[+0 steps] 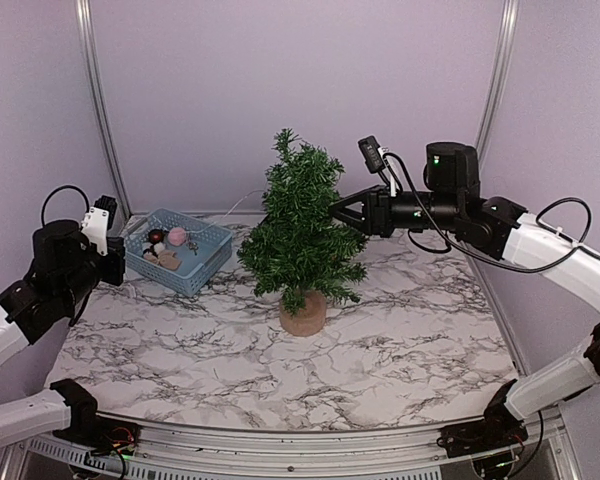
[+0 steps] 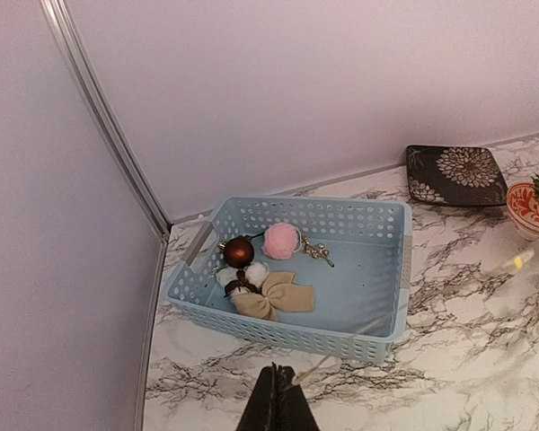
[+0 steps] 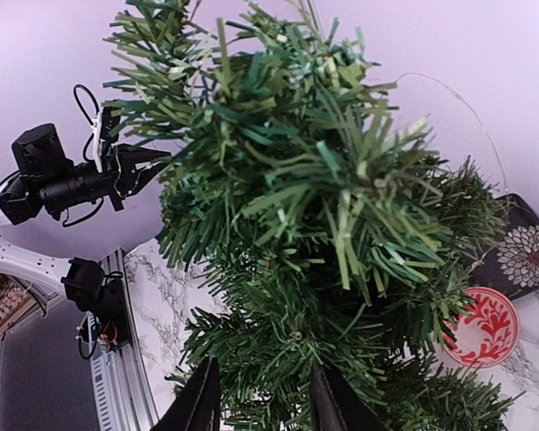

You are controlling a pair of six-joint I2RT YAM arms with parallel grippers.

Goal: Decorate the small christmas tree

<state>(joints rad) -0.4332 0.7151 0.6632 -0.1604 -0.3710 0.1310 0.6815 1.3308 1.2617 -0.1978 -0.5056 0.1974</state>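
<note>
The small christmas tree point(image 1: 298, 225) stands mid-table on its tan stump point(image 1: 303, 313). My right gripper point(image 1: 336, 213) is pushed into its right side. In the right wrist view its jaws point(image 3: 262, 400) stand open, with green branches point(image 3: 296, 341) between the fingers. My left gripper point(image 2: 277, 400) hovers just in front of the blue basket point(image 2: 314, 337), shut on a thin pale light wire point(image 2: 341, 359). The wire runs right toward the tree, with a small bulb point(image 2: 519, 260) on it. The basket holds a brown ball point(image 2: 238, 251), a pink pom-pom point(image 2: 280, 240), a beige bow point(image 2: 274, 296) and a gold sprig point(image 2: 316, 251).
A dark flowered square plate point(image 2: 456, 173) and a red-patterned round dish point(image 2: 530, 206) sit behind the tree by the back wall. The basket point(image 1: 202, 268) is at the table's back left. Metal frame poles point(image 1: 100, 100) stand in the corners, and walls close three sides.
</note>
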